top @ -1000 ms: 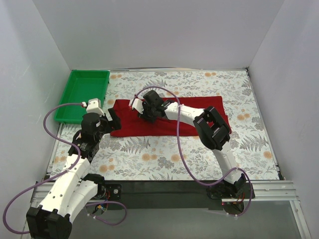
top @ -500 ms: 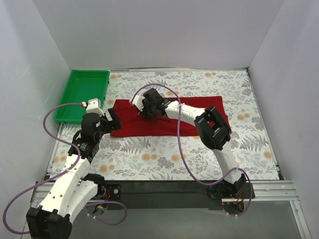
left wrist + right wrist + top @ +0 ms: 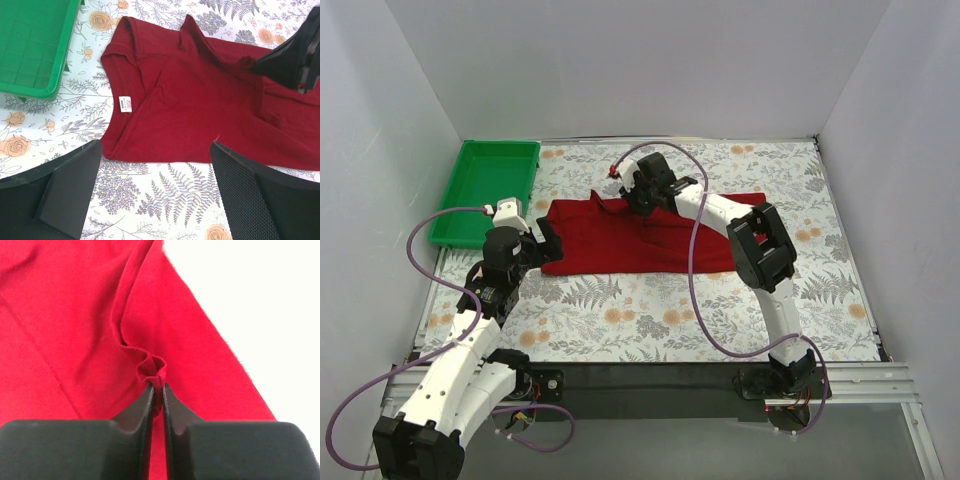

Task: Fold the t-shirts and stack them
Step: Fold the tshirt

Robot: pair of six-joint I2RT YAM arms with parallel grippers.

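A dark red t-shirt lies spread across the middle of the floral table, running from 9 o'clock to 3 o'clock in the overhead view, with its collar and white neck label at the 9 o'clock end. The right gripper is clamped on a small bunch of cloth at the shirt's 12 o'clock edge, its 2 fingers pressed together with only a thin ridge of red fabric between them. The left gripper hangs released, jaws spread wide, just off the shirt's 8 o'clock corner and gripping nothing. A green tray sits at 10 o'clock, apart from the garment.

The step in hand looks like spreading out the shirt, pulling the far edge toward 12 o'clock. Only 1 shirt is visible, so stacking seems some way off. To do it well, the right arm should probably lift just enough to clear the layer below. It should then carry the pinch straight toward 12 o'clock without drifting sideways, so the far edge runs parallel to the near hem. The bite is small and could slip under a hard pull. The idle left gripper could pin the collar end so the whole shirt does not slide along.
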